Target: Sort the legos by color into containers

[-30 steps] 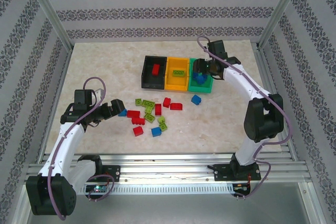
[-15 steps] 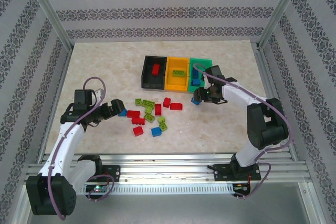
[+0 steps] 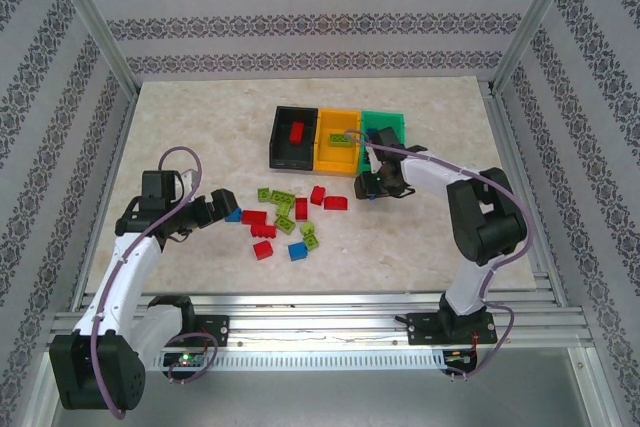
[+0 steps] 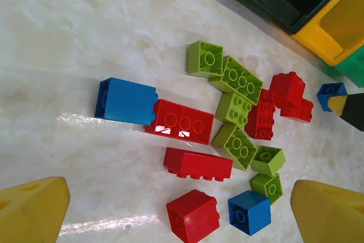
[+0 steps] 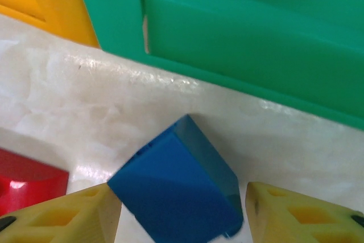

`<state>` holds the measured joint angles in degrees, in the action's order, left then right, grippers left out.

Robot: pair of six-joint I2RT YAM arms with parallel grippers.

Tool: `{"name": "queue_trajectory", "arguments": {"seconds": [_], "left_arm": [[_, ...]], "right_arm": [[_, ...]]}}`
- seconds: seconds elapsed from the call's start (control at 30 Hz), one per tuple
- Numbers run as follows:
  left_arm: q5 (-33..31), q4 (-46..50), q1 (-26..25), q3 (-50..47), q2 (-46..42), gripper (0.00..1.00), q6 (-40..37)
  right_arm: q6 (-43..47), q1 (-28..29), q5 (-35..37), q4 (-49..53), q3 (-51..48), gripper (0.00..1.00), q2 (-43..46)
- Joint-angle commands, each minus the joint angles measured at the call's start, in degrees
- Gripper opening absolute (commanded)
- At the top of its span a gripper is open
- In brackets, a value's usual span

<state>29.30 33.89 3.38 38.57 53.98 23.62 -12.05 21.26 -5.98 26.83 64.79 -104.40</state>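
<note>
The open right pincer (image 5: 183,211) straddles a skewed blue brick (image 5: 170,183); closing on its corners could flick it away. Meanwhile the left pincer (image 4: 182,211) gapes wide.

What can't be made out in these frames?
- Teal bin contents: in the top view, the right arm crosses it; the right wrist view cuts them at the top edge.
- Blue brick by the teal bin: in the top view, the right gripper mostly covers it.
- Black bin interior: in the left wrist view, cut by the top edge.
</note>
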Motion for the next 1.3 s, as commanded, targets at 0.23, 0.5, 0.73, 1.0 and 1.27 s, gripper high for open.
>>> {"name": "queue_trajectory", "arguments": {"seconds": [0.23,0.5,0.73,1.0,1.27], "left_arm": [[0.2,-1.1,-0.6,-0.5,-0.5,1.00,0.7],[0.6,-1.4,-0.7,-0.6,-0.5,1.00,0.8],[0.5,-1.3,-0.6,-0.6,-0.5,1.00,0.9],[0.2,-1.2,-0.6,-0.7,-0.5,1.00,0.9],[-0.1,-1.2,-0.7,-0.7,-0.5,1.00,1.0]], "right_arm": [[2.9,4.0,6.0,2.7,3.8,0.54,-3.5],[1.9,4.9,5.3,3.2,3.7,0.31,-0.5],[-0.6,2.2,1.1,1.0,3.1,0.29,8.0],[-7.6,-6.5,-1.1,-0.4,12.5,0.41,5.7],[-9.4,-5.3,-3.3,-1.6,11.3,0.59,3.0]]}}
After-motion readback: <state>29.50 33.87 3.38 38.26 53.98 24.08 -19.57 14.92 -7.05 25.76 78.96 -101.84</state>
